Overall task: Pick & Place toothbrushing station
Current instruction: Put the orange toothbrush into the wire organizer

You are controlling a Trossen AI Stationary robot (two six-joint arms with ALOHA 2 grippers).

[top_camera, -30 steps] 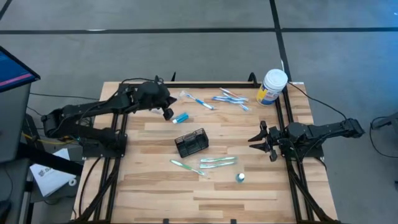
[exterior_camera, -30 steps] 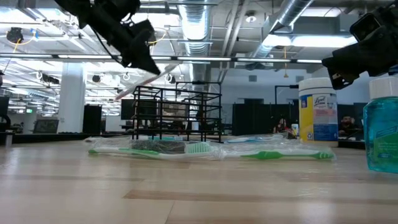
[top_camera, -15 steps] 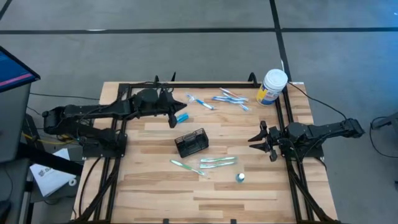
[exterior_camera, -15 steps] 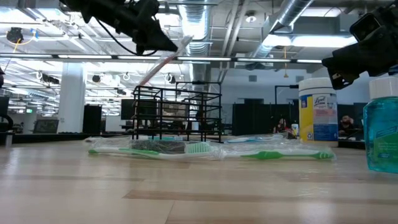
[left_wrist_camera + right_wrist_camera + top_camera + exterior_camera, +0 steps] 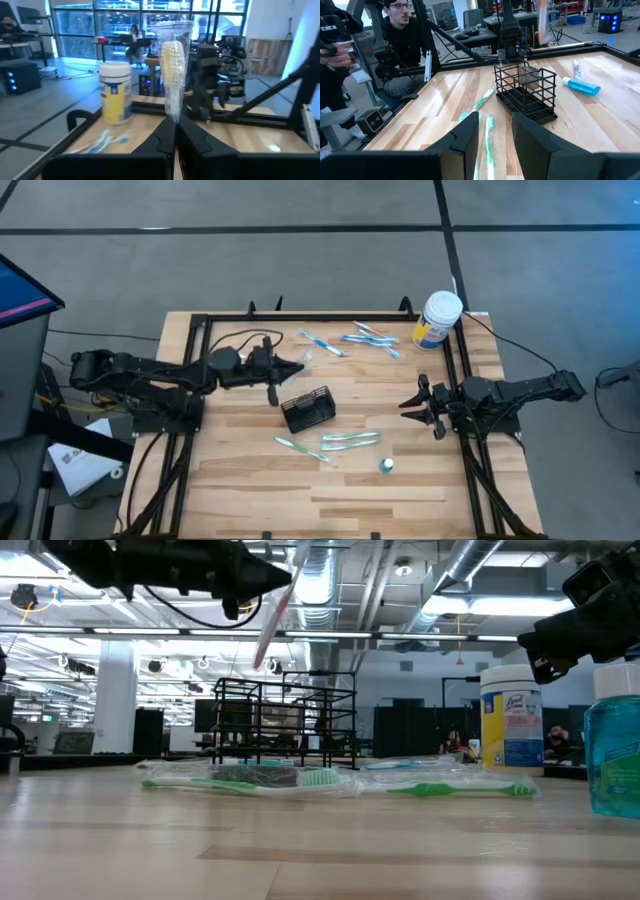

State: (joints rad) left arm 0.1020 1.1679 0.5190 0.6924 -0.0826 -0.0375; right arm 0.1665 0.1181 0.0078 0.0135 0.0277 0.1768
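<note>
Toothbrush in clear wrapping (image 5: 174, 75), pale yellow at the bristle end, stands up between the tips of my left gripper (image 5: 285, 370), and those jaws are pressed fully together on it just below the bristle head. From overhead that gripper hangs above the table just beside the small black wire-mesh holder (image 5: 308, 409), on the side toward the far edge; the level view shows the wrapped brush (image 5: 272, 622) tilted and well above the holder (image 5: 285, 720), not yet in any compartment. The holder stands upright near the middle of the light wooden slatted table (image 5: 250, 480), and from what I can see its compartments hold nothing so far. My right gripper (image 5: 412, 404) waits at the right side of the table with its fingers standing partly apart around nothing, pointed toward the holder, which its own camera shows ahead (image 5: 525, 92). I judge the job to be barely begun: one brush is lifted and on its way, none is stowed. Left on the wood are two green wrapped toothbrushes (image 5: 350, 441) just in front of the holder, another green one (image 5: 300, 448) beside them, a scatter of blue wrapped brushes (image 5: 368, 338) near the far edge, a blue tube (image 5: 581, 86) by the holder, and a small bottle of blue liquid (image 5: 386, 466) toward the near edge. The tall white round canister with the yellow-and-blue label (image 5: 438, 319) stands at the far right corner, well apart from all of it.
</note>
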